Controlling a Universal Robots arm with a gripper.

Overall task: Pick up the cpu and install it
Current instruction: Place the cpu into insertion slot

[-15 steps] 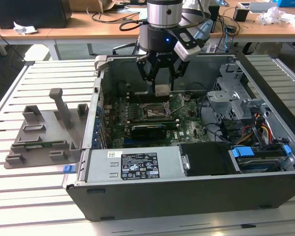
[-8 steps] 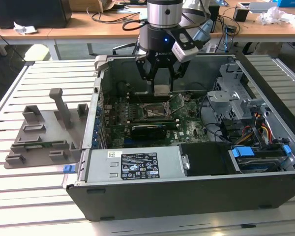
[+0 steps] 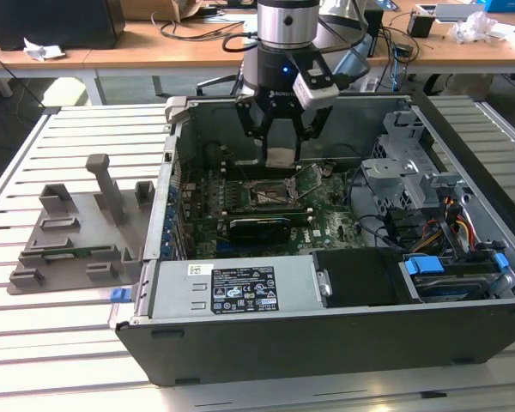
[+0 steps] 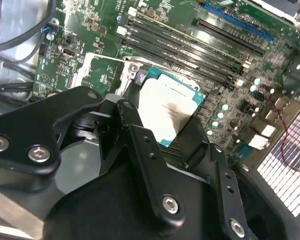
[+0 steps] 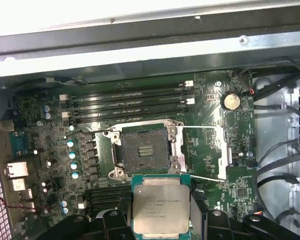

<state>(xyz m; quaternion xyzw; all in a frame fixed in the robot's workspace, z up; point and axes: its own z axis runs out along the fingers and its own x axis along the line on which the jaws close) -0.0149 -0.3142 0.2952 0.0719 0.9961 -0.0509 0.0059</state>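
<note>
Poised inside the open computer case with the cpu in the pincer.
Clenched on two opposite edges of the cpu, silver top facing up; held above the motherboard, near but clear of the bare black socket.

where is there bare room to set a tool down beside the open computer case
On the exterior view's left, bare slats of the pale slatted metal table lie before and behind the grey plastic tray. Crowded: inside the dark open computer case, where the black gripper holds the silver square cpu.
</note>
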